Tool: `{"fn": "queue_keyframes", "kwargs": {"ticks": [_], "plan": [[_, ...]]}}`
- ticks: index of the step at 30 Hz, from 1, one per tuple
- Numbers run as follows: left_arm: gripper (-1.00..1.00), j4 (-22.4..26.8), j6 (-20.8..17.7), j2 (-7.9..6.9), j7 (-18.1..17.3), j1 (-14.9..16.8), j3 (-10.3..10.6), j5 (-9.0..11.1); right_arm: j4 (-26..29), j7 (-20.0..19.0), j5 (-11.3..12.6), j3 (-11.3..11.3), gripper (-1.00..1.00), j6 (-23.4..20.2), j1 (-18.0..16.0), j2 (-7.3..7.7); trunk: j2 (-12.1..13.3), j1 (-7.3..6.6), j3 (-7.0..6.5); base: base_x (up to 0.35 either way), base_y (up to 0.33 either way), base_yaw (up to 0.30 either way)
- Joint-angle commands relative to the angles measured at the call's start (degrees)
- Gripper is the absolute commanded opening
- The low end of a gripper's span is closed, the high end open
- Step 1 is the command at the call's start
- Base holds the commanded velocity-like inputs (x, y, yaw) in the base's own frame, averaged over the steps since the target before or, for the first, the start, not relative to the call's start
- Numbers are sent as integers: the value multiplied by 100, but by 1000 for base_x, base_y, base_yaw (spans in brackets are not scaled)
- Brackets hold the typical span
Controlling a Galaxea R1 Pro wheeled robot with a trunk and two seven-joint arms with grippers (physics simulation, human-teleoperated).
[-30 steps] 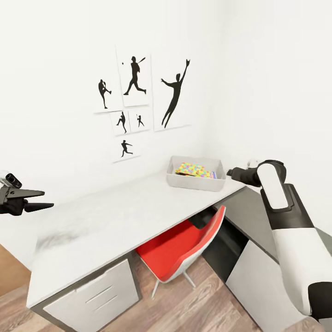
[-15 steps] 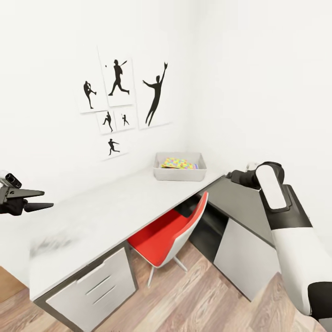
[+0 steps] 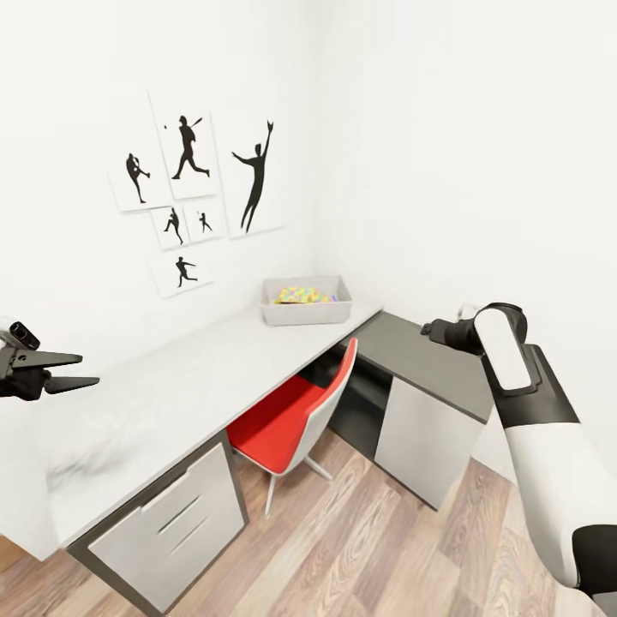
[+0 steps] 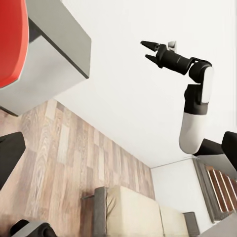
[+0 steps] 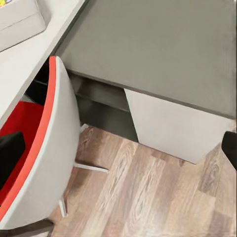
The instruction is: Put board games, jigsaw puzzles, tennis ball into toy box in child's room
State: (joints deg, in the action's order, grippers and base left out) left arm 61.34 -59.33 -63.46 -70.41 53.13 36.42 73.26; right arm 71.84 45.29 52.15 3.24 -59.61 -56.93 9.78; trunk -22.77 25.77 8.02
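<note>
The light-grey toy box [image 3: 306,310] stands at the far end of the pale table [image 3: 188,386], by the wall corner; its wall also shows in the right wrist view [image 5: 19,24]. A colourful jigsaw puzzle [image 3: 300,296] lies inside it. The board games and the tennis ball are out of view. My left gripper [image 3: 90,368] hovers open at the table's near left end, far from the box. Over the dark grey lower section [image 3: 428,356], my right gripper [image 3: 426,324] is open and empty, as the left wrist view [image 4: 146,50] confirms. A stretch of the beige bed [image 4: 133,212] shows bare.
A red chair [image 3: 296,411] is pushed under the table between the white drawers [image 3: 167,523] and the dark section's cabinet [image 3: 420,437]. Baseball silhouette posters [image 3: 193,188] hang on the wall. Wood floor [image 3: 368,540] spreads in front of the table.
The whole picture has shifted: the camera has backed away and turned, so the table and toy box look smaller and farther left. Both arms keep the same pose.
</note>
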Motion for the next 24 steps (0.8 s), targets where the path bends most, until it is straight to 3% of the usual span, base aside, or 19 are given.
{"fn": "queue_keyframes", "kwargs": {"ticks": [1, 13, 24], "plan": [[100, -8, -35, -7, -26, 22, 41, 26, -27, 59, 50, 11, 100, -17, -1, 5, -15, 1, 10, -273, 169, -275], [100, -8, -35, 2, -26, 22, 41, 22, -211, 31, 57, -153, 100, -39, 185, 394, -15, 1, -23, -273, 169, -275], [100, -8, -35, 3, -26, 22, 41, 22, -214, 18, 50, -364, 100, -39, 622, 447, -15, 1, -53, -273, 169, -275]]}}
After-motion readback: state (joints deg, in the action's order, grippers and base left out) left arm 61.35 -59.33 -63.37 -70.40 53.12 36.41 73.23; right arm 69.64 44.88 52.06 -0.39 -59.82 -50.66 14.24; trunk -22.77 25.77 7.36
